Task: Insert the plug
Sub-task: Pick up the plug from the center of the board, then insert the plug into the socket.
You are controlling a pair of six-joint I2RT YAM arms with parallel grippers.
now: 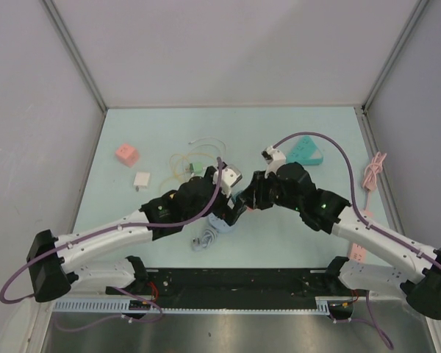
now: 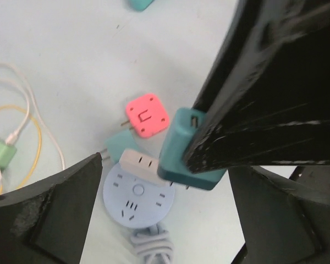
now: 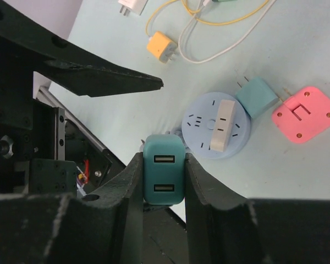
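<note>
Teal charger (image 3: 164, 177) clenched in right fingers (image 3: 129, 190) near edge of blue socket (image 3: 201, 124); left fingers (image 2: 55, 209) spread, seemingly empty.

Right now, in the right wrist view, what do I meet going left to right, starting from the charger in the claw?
The teal USB charger gripped in the right claw → round blue socket hub → light teal plug → pink adapter.

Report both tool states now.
Left tool: open, empty.
Right tool: closed on the teal USB charger.
</note>
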